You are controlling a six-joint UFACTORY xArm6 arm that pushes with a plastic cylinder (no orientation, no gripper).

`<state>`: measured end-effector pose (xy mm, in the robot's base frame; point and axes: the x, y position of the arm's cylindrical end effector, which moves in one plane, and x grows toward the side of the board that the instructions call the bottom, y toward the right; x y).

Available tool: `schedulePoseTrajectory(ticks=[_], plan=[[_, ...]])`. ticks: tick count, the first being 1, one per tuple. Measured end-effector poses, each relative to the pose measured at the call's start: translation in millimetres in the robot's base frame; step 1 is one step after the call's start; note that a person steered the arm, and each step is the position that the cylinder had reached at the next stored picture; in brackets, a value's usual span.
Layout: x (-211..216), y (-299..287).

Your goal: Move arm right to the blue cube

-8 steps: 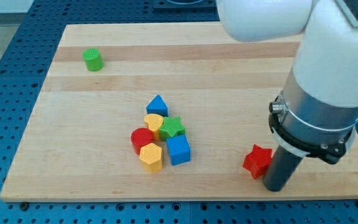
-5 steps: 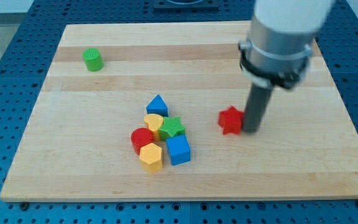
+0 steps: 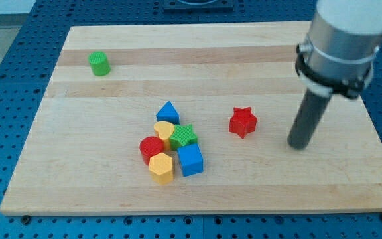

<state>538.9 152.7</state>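
Note:
The blue cube [image 3: 190, 160] sits at the right end of a cluster near the board's lower middle. My tip [image 3: 298, 145] rests on the board well to the right of the cube, with the red star [image 3: 243, 122] lying between them and a little higher. My tip touches no block. The cluster also holds a blue triangular block [image 3: 168, 111], a yellow heart-like block [image 3: 164, 129], a green star [image 3: 184, 136], a red cylinder [image 3: 152, 149] and a yellow hexagonal block [image 3: 161, 167].
A green cylinder [image 3: 99, 63] stands alone at the upper left of the wooden board [image 3: 78, 166]. The board lies on a blue perforated table [image 3: 5, 79]. The arm's white body hangs over the upper right corner.
My tip pushed the red star up and left from the lower right, then drew back to the right, leaving the star alone. The cluster has not moved.

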Motion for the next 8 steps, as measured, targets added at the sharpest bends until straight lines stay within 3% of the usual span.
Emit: schedulePoseTrajectory(ticks=[2, 3, 4, 7, 8], plan=[[78.4, -86.0], [76.2, -106.2], [9.7, -106.2], [-15.3, -106.2], [-68.3, -98.6]])
